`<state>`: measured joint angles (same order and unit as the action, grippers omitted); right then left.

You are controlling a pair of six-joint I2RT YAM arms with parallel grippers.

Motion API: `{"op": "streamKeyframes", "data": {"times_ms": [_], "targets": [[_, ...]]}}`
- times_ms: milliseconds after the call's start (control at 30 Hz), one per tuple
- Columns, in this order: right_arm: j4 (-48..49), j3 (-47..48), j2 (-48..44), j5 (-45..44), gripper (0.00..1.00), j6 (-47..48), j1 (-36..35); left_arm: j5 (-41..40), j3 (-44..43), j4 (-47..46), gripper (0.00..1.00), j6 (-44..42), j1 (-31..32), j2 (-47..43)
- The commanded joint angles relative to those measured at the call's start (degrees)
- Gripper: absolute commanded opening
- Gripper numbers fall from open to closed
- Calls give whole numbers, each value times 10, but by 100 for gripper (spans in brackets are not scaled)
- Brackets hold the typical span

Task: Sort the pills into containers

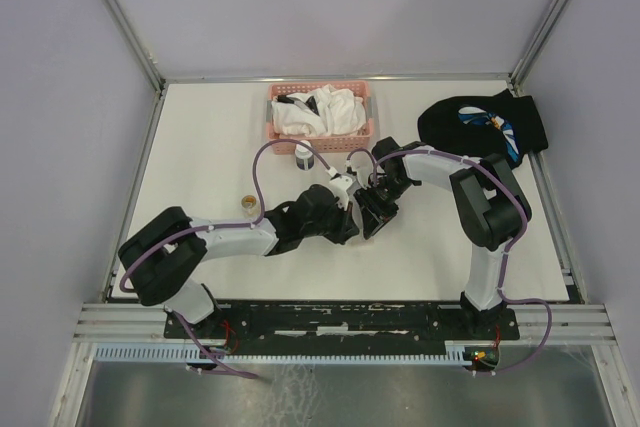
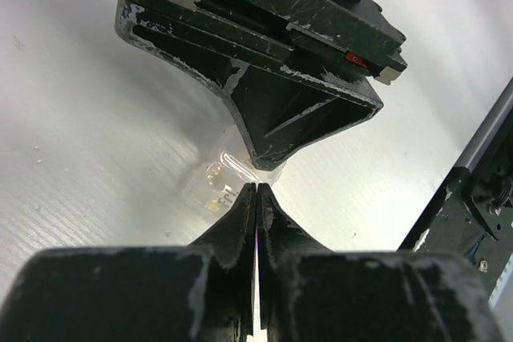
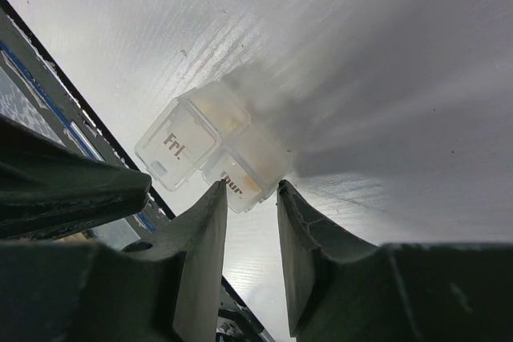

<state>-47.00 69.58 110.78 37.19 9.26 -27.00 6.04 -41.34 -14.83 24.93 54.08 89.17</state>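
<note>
Box: small flat rectangular clear plastic pill box, lids marked "Fri." and what reads as "Thur". It sits on the white table, mid-table, hidden under the grippers in the top view.
Handling: probably very light, with a stiff thin shell and slick walls. Likely to skate or tip if pushed off-centre. Lids look like snap flaps, so squeeze gently.
Grip spot: outer side walls of an end cell, low down, not on the lids.
Right gripper: jaws part spread, straddling the end of the "Thur" cell, both tips touching its sides. Reads as a pinch on the pill box.
Left gripper: fingers pressed together, nothing between them. Tips just beside the pill box edge, facing the right gripper.
Pills: small pale bits inside the box in the left wrist view, too blurred to call.
</note>
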Motion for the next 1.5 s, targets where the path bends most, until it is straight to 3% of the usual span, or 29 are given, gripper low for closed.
{"op": "streamKeyframes", "data": {"times_ms": [0, 333, 667, 933, 1133, 1467], "targets": [[7, 20, 8, -17, 38, 1, -2, -14, -24, 3, 3, -32, 3, -17], [7, 20, 8, -17, 38, 2, -3, -13, -23, 9, 3, -31, 6, -8], [6, 19, 8, -17, 38, 0, -3, -6, 14, -19, 3, 14, 8, 106], [6, 20, 7, -16, 39, 0, -3, -8, 26, -36, 3, 6, 9, 3], [5, 21, 4, -8, 41, 1, -3, -9, 32, -24, 10, -4, 9, -74], [7, 23, -27, 22, 59, 3, 1, -5, 74, -33, 13, -3, 9, -137]]}}
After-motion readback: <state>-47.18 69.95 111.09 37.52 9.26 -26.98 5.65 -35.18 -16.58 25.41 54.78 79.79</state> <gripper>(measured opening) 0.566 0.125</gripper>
